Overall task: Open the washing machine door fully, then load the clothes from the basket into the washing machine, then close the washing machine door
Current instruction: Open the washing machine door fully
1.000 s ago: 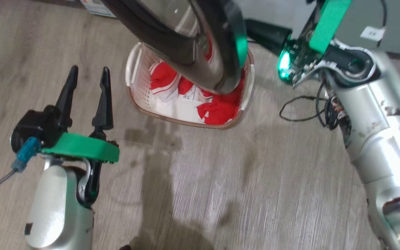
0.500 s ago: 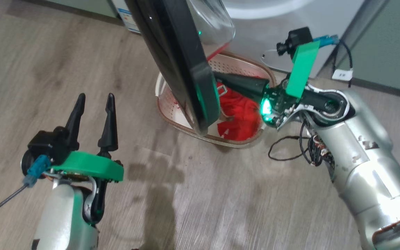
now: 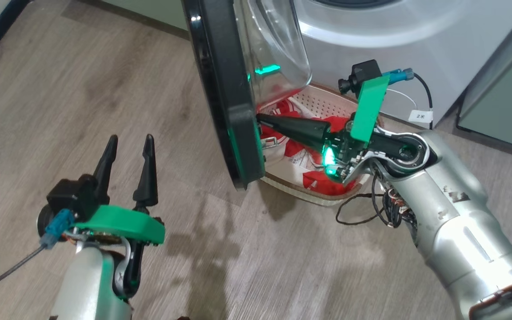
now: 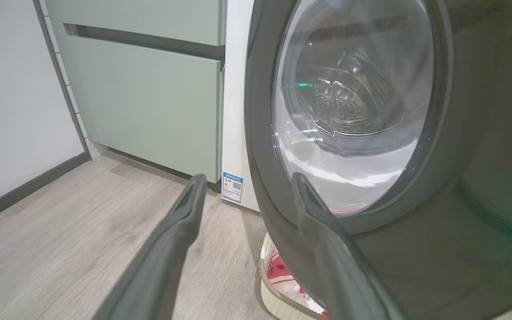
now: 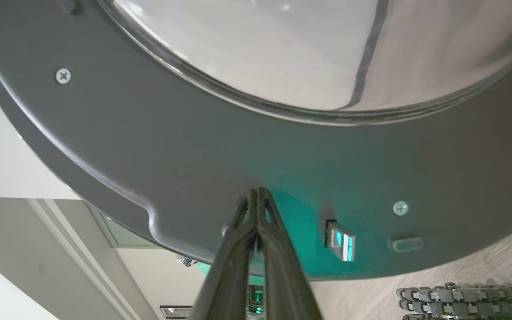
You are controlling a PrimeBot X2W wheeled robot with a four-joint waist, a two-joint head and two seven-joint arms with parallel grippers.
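Floor: grey-brown wood-look planks, lying below the left gripper and the right gripper.
Cabinet: pale green, flat fronts, with a dark horizontal gap between the upper and lower front. It stands ahead of the left gripper, to its left.
Wall: plain white, further left of the same gripper.
Skirting board: dark strip where Wall meets Floor.
Second cabinet: pale green, well to the right of the right gripper.

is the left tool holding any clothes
No, the left tool stands open and empty above the floor, away from the basket of clothes.
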